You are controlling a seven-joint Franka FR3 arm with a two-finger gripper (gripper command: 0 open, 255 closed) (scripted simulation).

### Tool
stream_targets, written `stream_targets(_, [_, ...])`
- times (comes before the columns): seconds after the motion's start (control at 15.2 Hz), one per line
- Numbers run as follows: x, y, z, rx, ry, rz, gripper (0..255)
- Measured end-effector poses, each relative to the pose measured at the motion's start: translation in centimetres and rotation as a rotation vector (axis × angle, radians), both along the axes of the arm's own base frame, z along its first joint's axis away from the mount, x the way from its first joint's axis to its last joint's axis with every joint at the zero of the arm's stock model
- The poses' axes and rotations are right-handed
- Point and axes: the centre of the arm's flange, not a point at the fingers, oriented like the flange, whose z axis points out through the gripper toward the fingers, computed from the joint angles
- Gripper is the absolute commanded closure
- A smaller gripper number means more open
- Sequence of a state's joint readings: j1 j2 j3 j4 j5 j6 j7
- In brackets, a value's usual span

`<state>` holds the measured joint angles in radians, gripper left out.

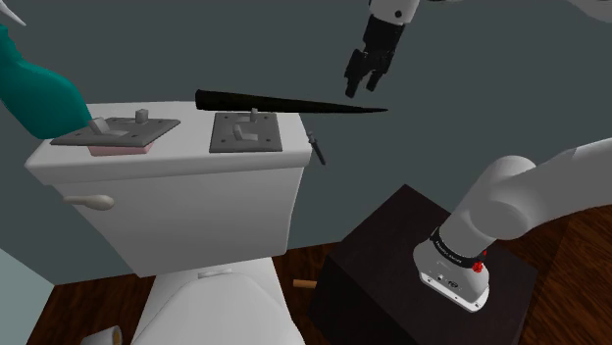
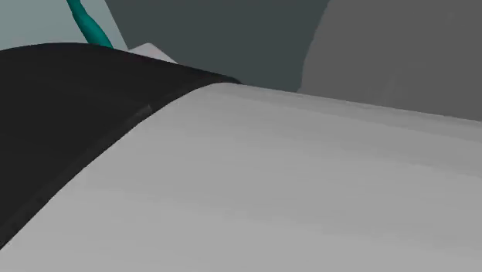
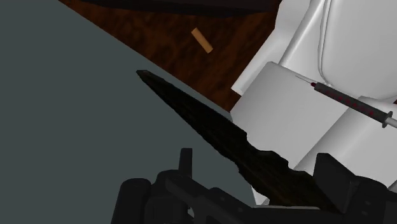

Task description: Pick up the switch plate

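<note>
Two grey switch plates lie flat on the white toilet tank lid (image 1: 186, 162). One switch plate (image 1: 247, 131) is near the lid's right end. The other switch plate (image 1: 116, 130) rests on a pink pad at the lid's left end. My black gripper (image 1: 364, 86) hangs in the air above and to the right of the tank, well clear of both plates. Its fingers stand apart with nothing between them. In the wrist view the gripper (image 3: 257, 162) looks down past a long black spike (image 3: 210, 124) toward the tank (image 3: 286, 95).
The black spike (image 1: 294, 104) lies along the tank's back edge, pointing toward the gripper. A small syringe (image 1: 316, 147) sits at the lid's right corner. A teal object (image 1: 34, 93) leans at the left. The dark stand (image 1: 392, 274) is at lower right.
</note>
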<state>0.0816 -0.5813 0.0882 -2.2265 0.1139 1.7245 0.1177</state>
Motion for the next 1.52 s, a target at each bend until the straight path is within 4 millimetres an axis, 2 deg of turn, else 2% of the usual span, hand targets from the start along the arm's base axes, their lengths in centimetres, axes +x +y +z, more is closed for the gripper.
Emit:
stream_targets(0.73, [4.9,14.4,0.4,-0.061,0.024,0.075,0])
stream_targets(1.52, [9.0,30.8,-0.6,-0.125,0.051,0.156,0])
